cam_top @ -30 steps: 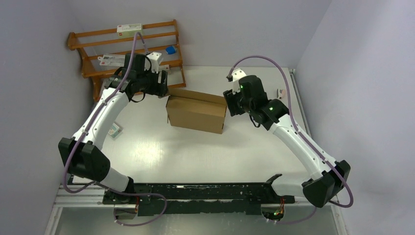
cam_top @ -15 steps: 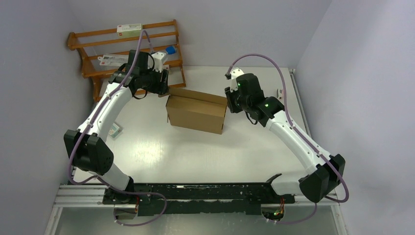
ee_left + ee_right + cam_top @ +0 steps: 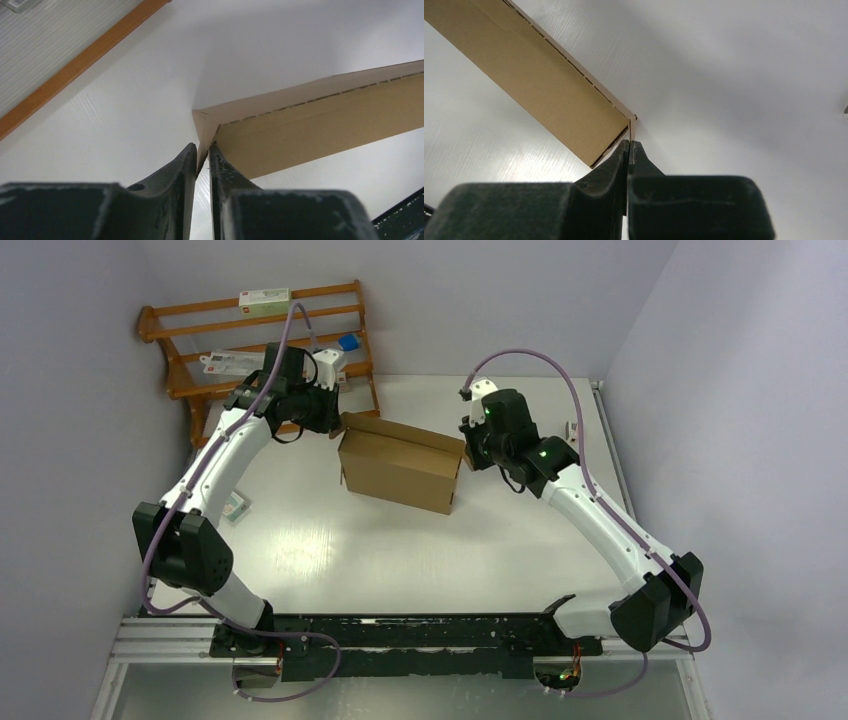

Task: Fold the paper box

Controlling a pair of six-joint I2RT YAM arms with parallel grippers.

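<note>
The paper box [image 3: 400, 466], plain brown cardboard, stands in the middle of the table with a flap raised along its far side. My left gripper [image 3: 334, 424] is at its far left corner. In the left wrist view the gripper [image 3: 202, 152] is shut on the pointed corner of a flap of the box [image 3: 320, 120]. My right gripper [image 3: 466, 453] is at the box's right end. The right wrist view shows that gripper [image 3: 629, 145] pressed shut on a thin upright edge of the box [image 3: 549, 85].
A wooden rack [image 3: 190, 328] stands at the back left behind the left arm, holding white packets [image 3: 264, 299] and a blue thing [image 3: 348, 342]. A small packet [image 3: 236, 505] lies on the table left of the box. A small object [image 3: 573, 429] sits by the right edge.
Both grippers have closed on the ends of the box. The left arm has moved slightly at the far left corner, and the box has turned slightly, its left end shifting.
</note>
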